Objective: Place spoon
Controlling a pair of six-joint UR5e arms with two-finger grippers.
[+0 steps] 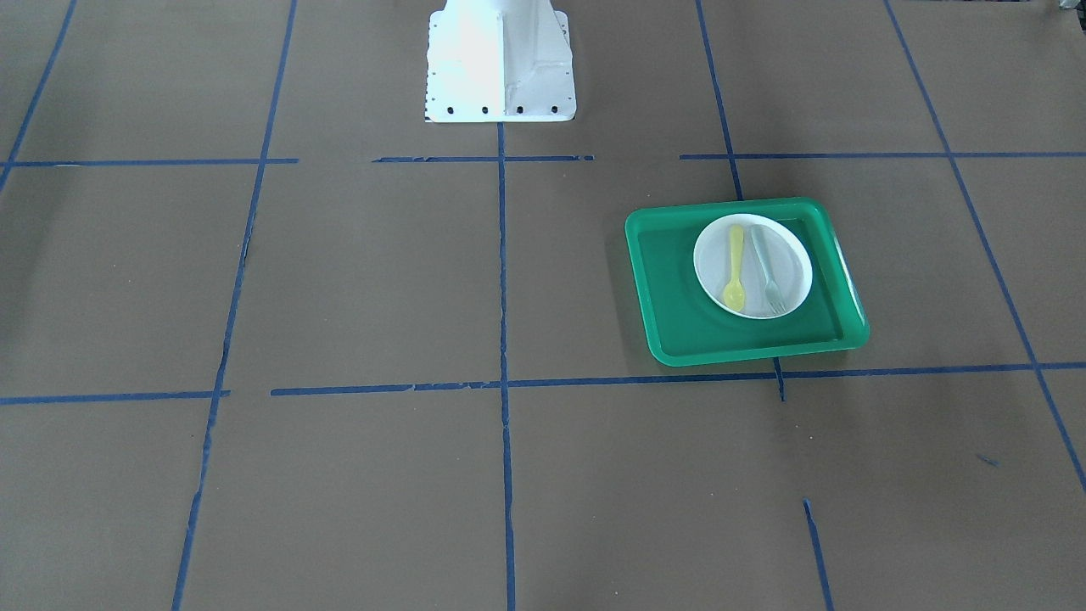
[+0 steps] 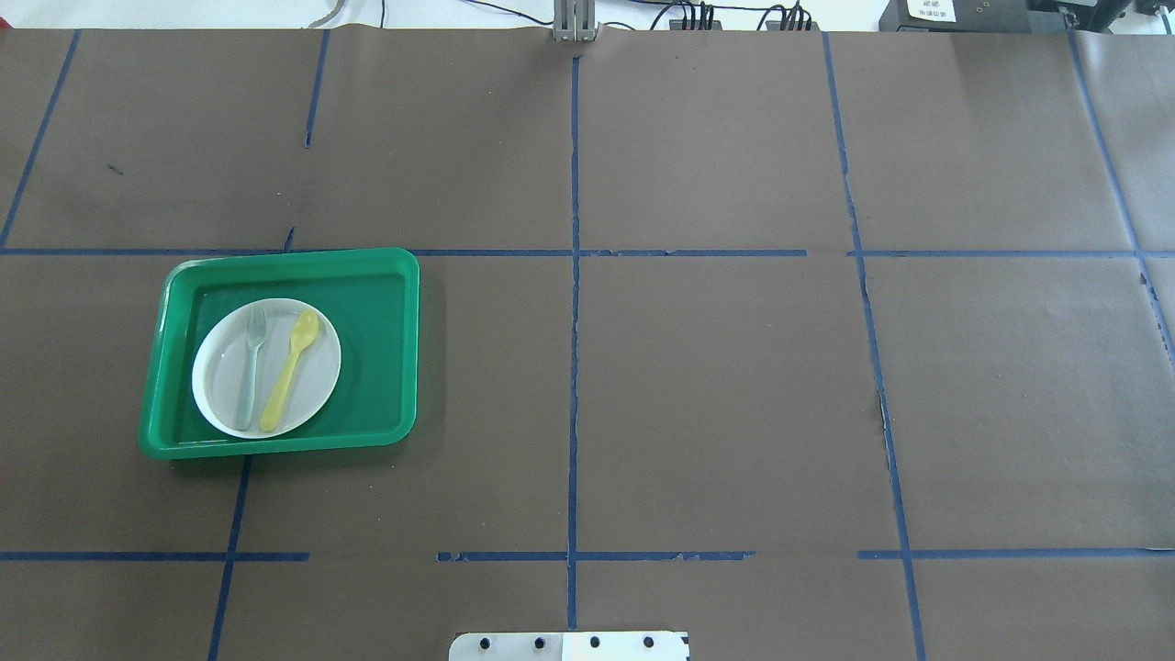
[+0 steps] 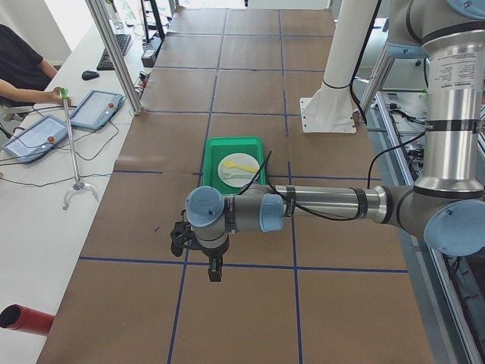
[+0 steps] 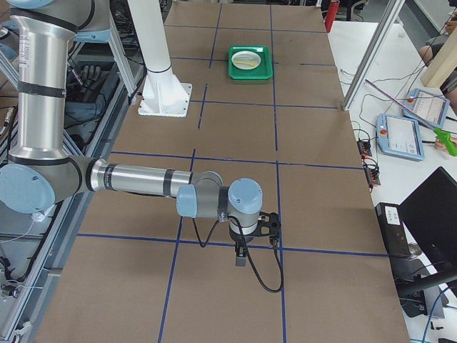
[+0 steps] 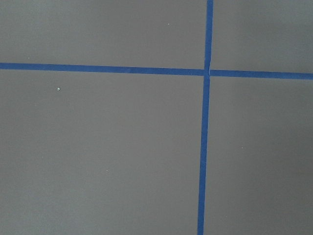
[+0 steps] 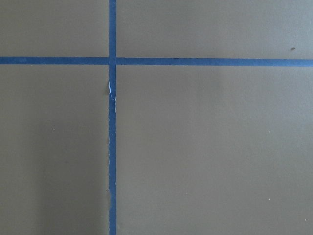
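spoon [image 2: 287, 375] lies flat on the white plate [image 2: 220, 381], handle toward the robot, just beside the fork [image 2: 250, 367]. the plate sits in the green tray [image 2: 386, 349] on the worktop [image 2: 716, 395], which reads to me as placement done. left gripper [image 3: 214, 271] and right gripper [image 4: 241, 259] hang well apart from the tray, parked out of the way i judge; only the side cameras show them, so i cannot tell if either is apart or together.

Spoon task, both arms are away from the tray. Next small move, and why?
Probably carry the left gripper across to hover above the spoon, over its handle. The spoon lies on the plate beside the fork, in the tray on the left arm's side. That gripper hangs over bare table, apart from the tray.
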